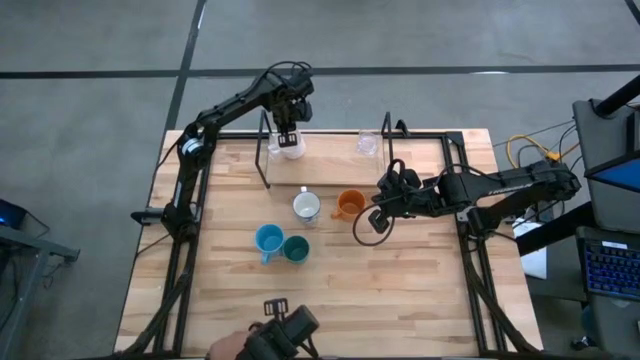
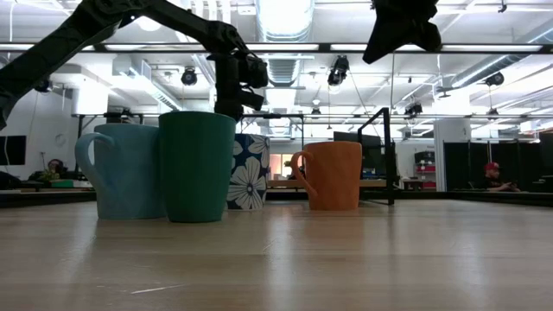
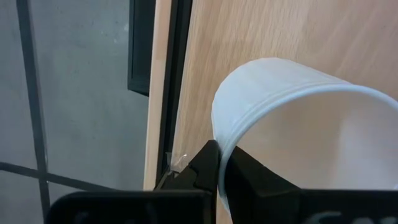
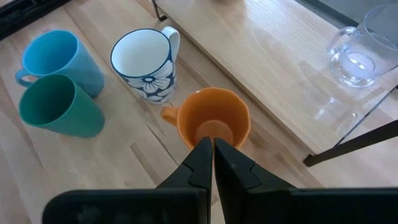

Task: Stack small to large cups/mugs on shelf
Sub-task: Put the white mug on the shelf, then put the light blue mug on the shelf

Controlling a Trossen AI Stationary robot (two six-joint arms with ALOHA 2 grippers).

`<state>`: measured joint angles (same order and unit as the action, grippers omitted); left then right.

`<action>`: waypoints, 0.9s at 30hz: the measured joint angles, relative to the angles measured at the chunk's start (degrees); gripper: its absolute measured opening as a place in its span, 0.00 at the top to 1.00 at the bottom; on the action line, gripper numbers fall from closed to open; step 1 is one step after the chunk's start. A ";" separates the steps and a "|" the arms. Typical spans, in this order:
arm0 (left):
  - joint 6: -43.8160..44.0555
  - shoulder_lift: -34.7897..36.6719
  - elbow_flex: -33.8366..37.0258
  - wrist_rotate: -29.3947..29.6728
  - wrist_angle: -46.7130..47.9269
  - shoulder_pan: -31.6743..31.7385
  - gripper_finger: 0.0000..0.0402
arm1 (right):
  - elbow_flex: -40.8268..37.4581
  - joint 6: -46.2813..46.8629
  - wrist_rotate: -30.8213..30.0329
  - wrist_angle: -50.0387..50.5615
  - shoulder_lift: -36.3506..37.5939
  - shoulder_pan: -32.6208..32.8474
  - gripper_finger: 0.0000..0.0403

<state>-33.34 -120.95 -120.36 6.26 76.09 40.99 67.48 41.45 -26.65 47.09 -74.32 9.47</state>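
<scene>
My left gripper is at the left end of the shelf, shut on a white cup. A clear glass stands on the shelf's right part. On the table in front of the shelf stand a flowered white mug, an orange cup, a light blue mug and a teal cup. My right gripper hangs shut, well above the table, just right of the orange cup, and touches nothing. My left gripper pinches the white cup's rim, with one finger inside the cup and the other finger outside against the wall. The fingers come steeply from above. The cup's mouth faces up over the shelf plank. Whether its bottom rests there is hidden.
The shelf's black wire frame has upright loops at both ends. A dark device with a person's hand sits at the table's near edge. Bare tabletop lies to the near right.
</scene>
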 joint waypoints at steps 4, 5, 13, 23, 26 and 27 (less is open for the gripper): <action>0.86 0.00 0.00 -0.02 -0.02 -0.24 1.00 | 0.00 0.08 0.00 0.05 0.00 0.00 0.98; 1.13 0.00 0.00 -0.02 -0.03 -0.25 0.99 | 0.00 0.09 0.00 0.03 0.00 0.00 0.98; 1.49 0.00 0.00 0.13 -0.15 -0.28 0.84 | 0.00 0.43 0.00 0.03 0.00 0.00 0.98; 1.64 0.93 -0.02 3.30 -1.55 -0.69 0.71 | 0.00 0.57 0.02 0.01 0.00 0.00 0.98; 2.02 1.09 -0.41 4.05 -1.54 -0.67 0.69 | 0.00 0.90 0.02 0.01 0.00 0.00 0.98; 2.56 1.09 -0.59 4.71 -1.51 -0.70 0.69 | 0.00 0.98 0.02 -0.02 0.00 0.00 0.98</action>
<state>-30.78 -119.85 -120.95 10.97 74.59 40.28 67.48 42.43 -26.63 47.07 -74.32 9.47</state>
